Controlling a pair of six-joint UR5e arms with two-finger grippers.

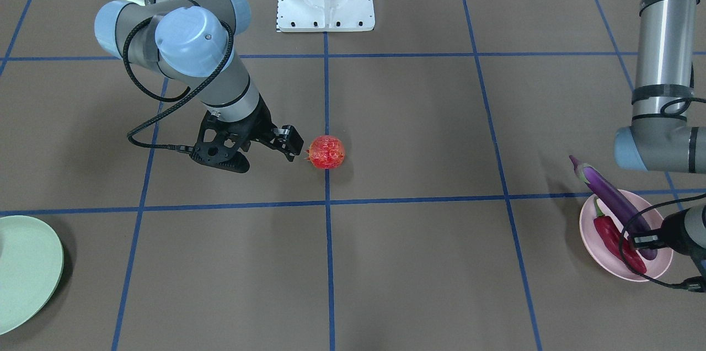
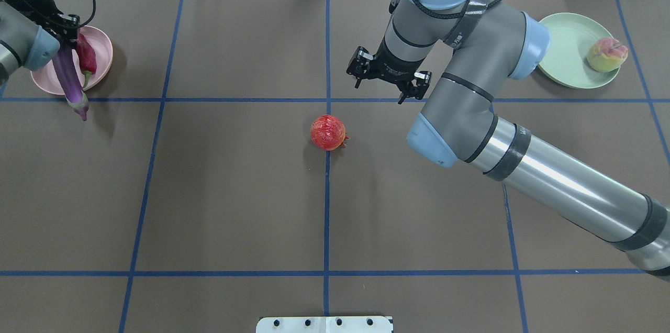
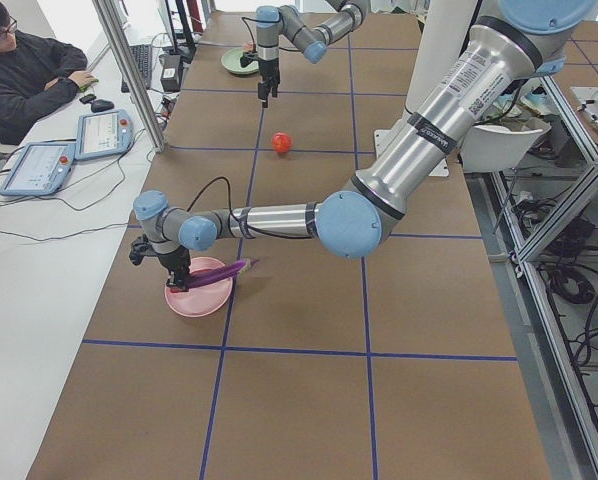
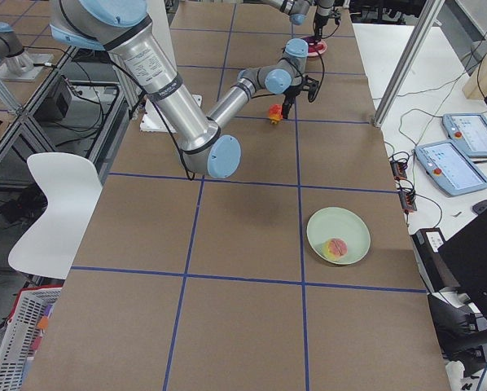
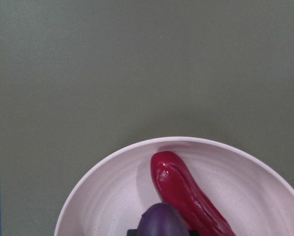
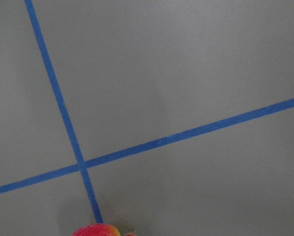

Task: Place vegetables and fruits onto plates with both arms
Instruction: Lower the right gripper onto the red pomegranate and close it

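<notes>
1. Right end effector [image 2: 384, 82]: fingers spread wide with nothing between them. It hangs above the bench [image 2: 235, 191], pointing down.
2. Red-orange fruit [image 2: 328, 133]: on the bench, sitting on a blue tape line [image 2: 326, 218]. It lies near the right end effector, off to its robot-base side and towards the bench centre, apart from both fingers. In the right wrist view only the top of the fruit shows, at the bottom edge of the frame.
3. Green plate [image 2: 562, 45]: well apart from the right end effector, on its outboard side beyond the arm's wrist joints. The peach [image 2: 607, 54] rests on it, near the rim farthest from that end effector.
4. Left end effector [image 1: 646, 241]: positioned low over the pink plate [image 2: 102, 45]. The fingers are largely hidden, but they are closed on the eggplant.
5. Eggplant [image 2: 70, 81]: its rounded end is directly at the left end effector, over the pink plate. The body runs out from there across the rim, and the calyx end overhangs the bench on the robot-base side.
6. Chili pepper [image 2: 86, 58]: lies inside the pink plate, just beside the eggplant and the left end effector, roughly parallel to the eggplant, its green stem towards the rim. Whether it touches the eggplant cannot be confirmed.
</notes>
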